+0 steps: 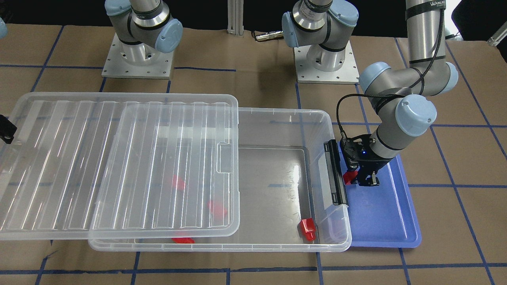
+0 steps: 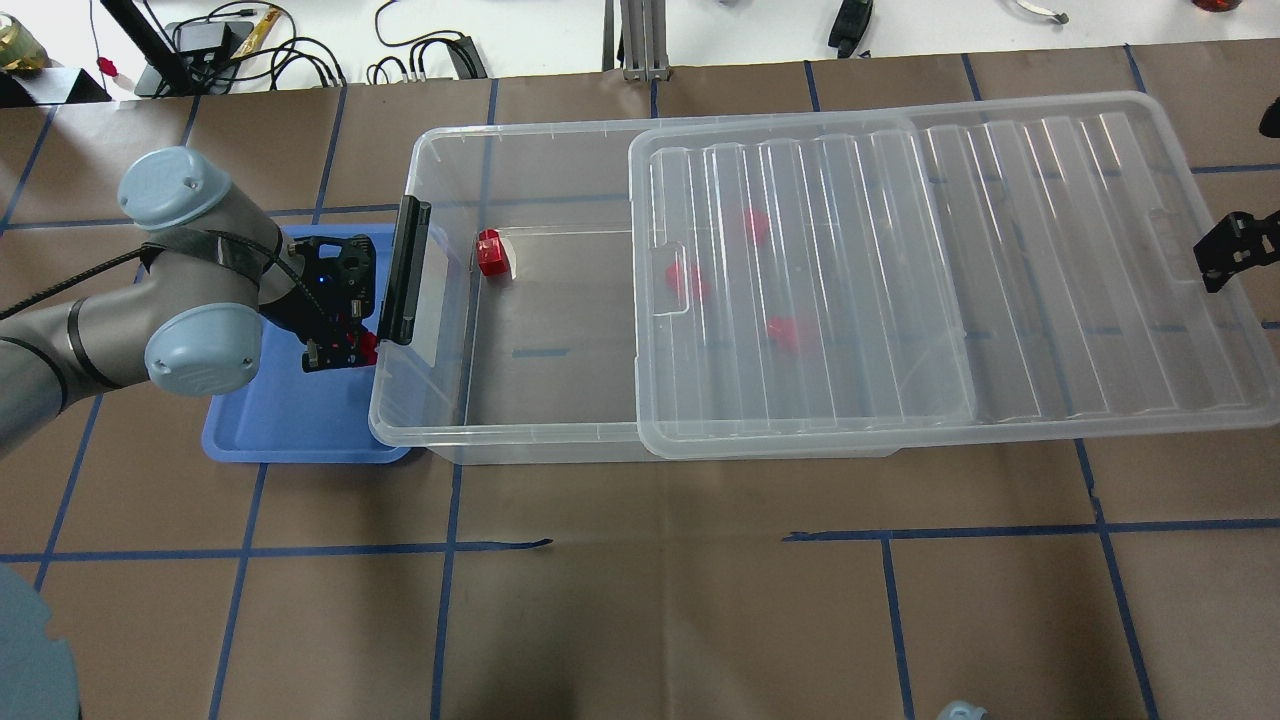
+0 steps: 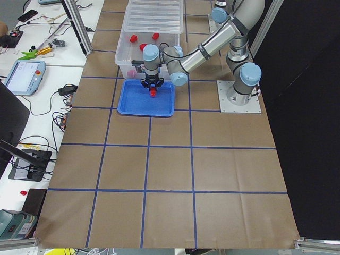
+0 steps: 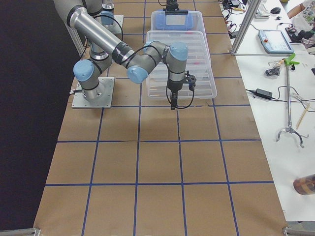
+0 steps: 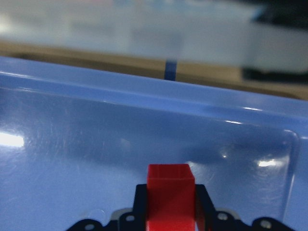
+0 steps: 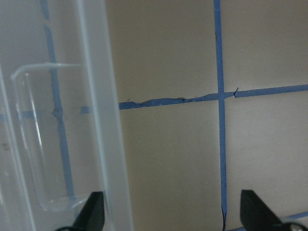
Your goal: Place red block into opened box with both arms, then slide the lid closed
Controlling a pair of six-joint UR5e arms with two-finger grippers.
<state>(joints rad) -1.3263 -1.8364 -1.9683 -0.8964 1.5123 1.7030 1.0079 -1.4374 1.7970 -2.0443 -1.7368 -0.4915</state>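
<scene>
My left gripper (image 1: 359, 179) is shut on a red block (image 1: 349, 177), hanging just above the blue tray (image 1: 390, 223) beside the box's black latch bar (image 1: 335, 174). In the left wrist view the red block (image 5: 170, 195) sits clamped between the fingers. The clear box (image 2: 432, 150) is half uncovered. Its ribbed lid (image 2: 1000, 250) is slid toward my right side. One red block (image 2: 493, 252) lies in the open part, and three more show blurred under the lid. My right gripper (image 2: 1226, 254) stands open at the lid's far short end, with the lid's edge (image 6: 113, 144) by one finger.
The blue tray (image 2: 290, 430) lies against the box's latch end. The two arm bases (image 1: 136, 59) stand behind the box. Brown paper with blue tape lines covers the table (image 2: 640, 600). Cables and tools lie past the far edge.
</scene>
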